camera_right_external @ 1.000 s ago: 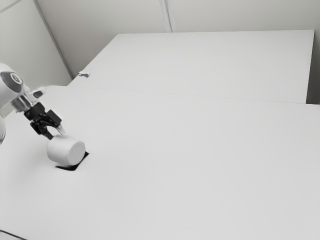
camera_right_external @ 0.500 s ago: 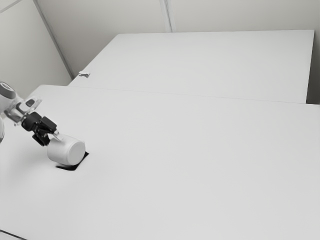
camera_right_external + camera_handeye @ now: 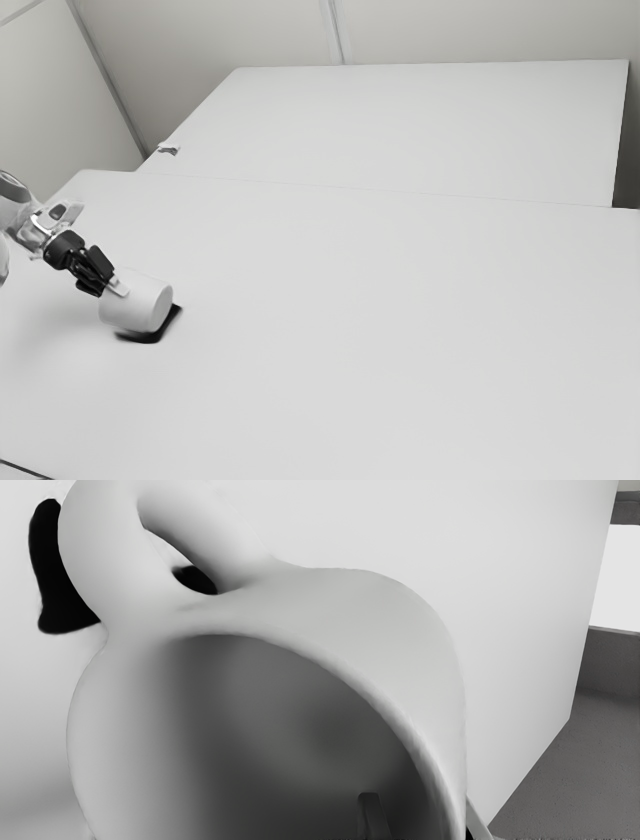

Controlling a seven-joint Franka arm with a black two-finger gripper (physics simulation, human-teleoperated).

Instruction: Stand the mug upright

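White mug (image 3: 140, 303) on its side on the table (image 3: 380, 330)

My gripper (image 3: 112, 286) is closed on the mug's wall at the mouth: one finger (image 3: 372, 817) inside, one outside. Smooth, flat tabletop stretches widely past the mug's round base.

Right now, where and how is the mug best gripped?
I'd pinch the mug's wall at its rim, clear of the handle, bringing the tool in from the mouth side: it lies tipped over, mouth toward the arm, offering a thin edge.
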